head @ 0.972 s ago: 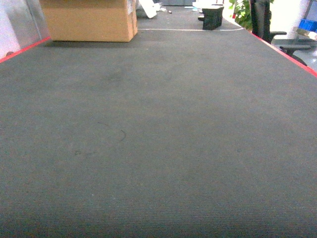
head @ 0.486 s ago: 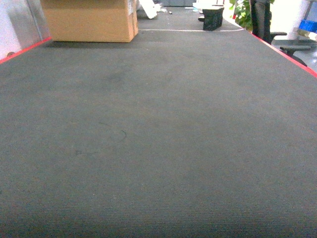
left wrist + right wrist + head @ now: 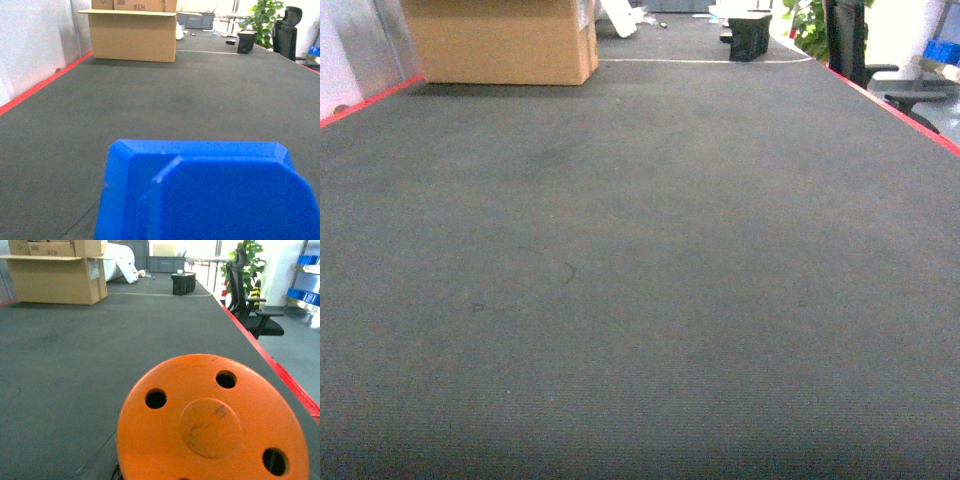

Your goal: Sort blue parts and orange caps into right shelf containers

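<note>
Both pincers are partway closed, grasping something. Left wrist view: a bright-blue moulded plastic part with bevelled corners [image 3: 210, 195] fills the bottom of frame, right up against the camera. Right wrist view: a round orange plastic cap [image 3: 212, 422], flat face toward the lens with small round holes and a raised centre disc, fills the lower frame (contact with fingers not visible for either).

Surface: a dark grey ribbed carpet [image 3: 640, 280], wide and flat, with a red edge stripe [image 3: 895, 105] down both sides. Faint curved scuff near the left-middle in the head view.

Room, far end: a large brown cardboard box [image 3: 500, 40] with open flaps sits on the carpet at the left; a small black slotted bin [image 3: 752, 36] stands farther back on the right, contents not visible. Past the right edge: a black office chair [image 3: 250, 310], a green leafy plant [image 3: 249, 260], and bright-blue plastic crates on a shelf [image 3: 302, 277] at the far right. Crate contents can't be made out.
</note>
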